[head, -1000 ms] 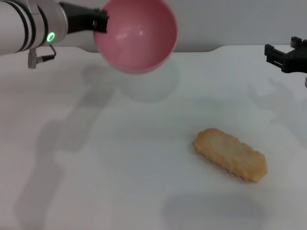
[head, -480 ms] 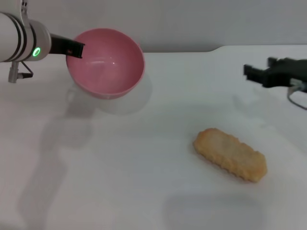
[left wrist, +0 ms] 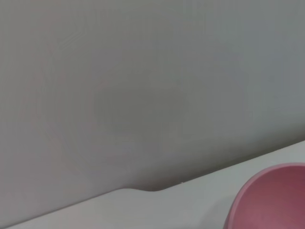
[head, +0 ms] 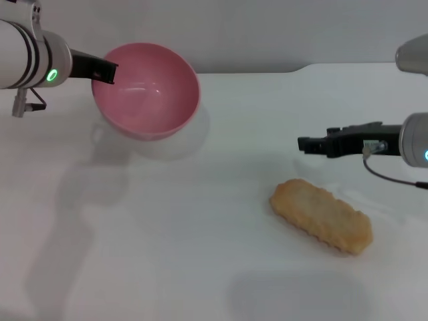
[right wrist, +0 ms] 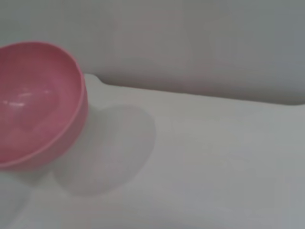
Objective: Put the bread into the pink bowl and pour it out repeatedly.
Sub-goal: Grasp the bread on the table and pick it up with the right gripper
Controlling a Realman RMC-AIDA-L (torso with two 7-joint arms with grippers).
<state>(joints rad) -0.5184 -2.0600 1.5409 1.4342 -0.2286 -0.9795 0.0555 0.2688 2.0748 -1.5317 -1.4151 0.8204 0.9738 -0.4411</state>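
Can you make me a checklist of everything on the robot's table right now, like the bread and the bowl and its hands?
Surface: white table, with shadows.
Bread: lies flat, plain bumpy side up, outside the bowl.
Pink bowl: empty, tilted, gripped at its rim.
Clutter: nothing seen.
Left gripper: shut on the bowl's rim.
Right gripper: above the table, behind the bread, touching nothing.
Cables: thin wire at the right wrist.
Surroundings: plain grey wall.

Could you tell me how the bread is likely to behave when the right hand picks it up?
The bread lies flat on the table, long and low, so it probably won't roll. Its bumpy surface should resist slipping. It looks like a rigid toy, likely stiff and light.
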